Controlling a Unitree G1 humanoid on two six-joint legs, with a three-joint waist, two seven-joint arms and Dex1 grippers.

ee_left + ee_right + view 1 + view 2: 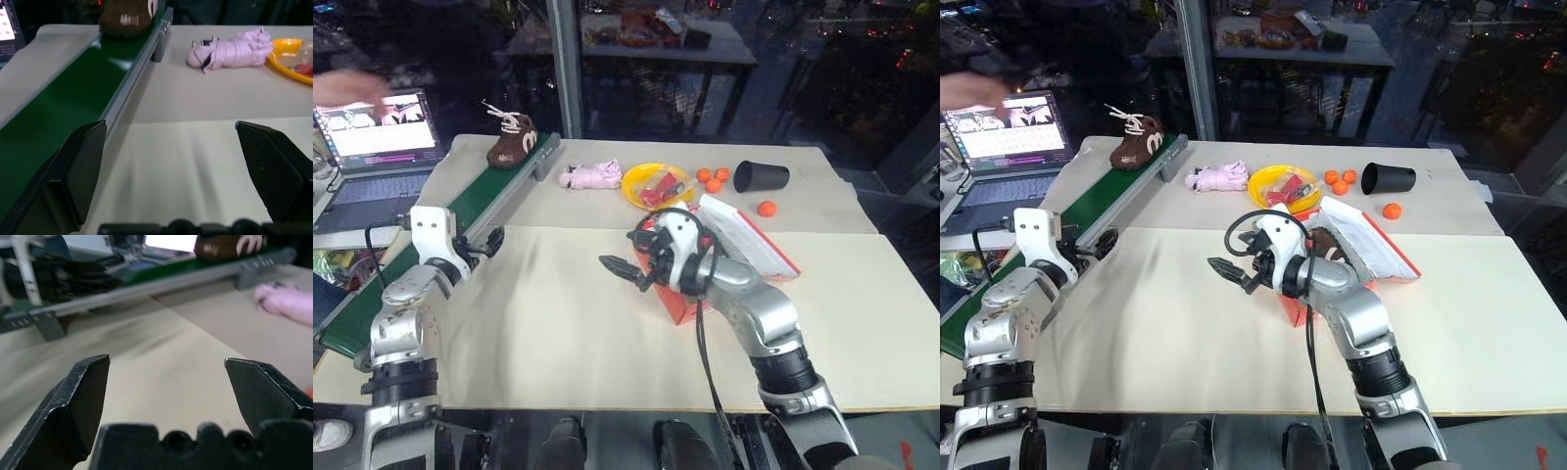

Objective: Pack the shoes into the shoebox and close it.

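Left eye view: shoe (513, 143) lies on green conveyor (470, 211) far end, lengthwise, ahead of the nearer, wide-open left gripper (489, 241); right gripper (619, 269) also wide, empty.

The left gripper (490, 241) is sitting at the left of the head view, its two black fingers (80, 169) standing wide apart and gripping nothing. The right gripper (619, 271) is reaching across the centre of the frame, pointing toward the left side, its fingers (83, 399) likewise spread wide and empty.
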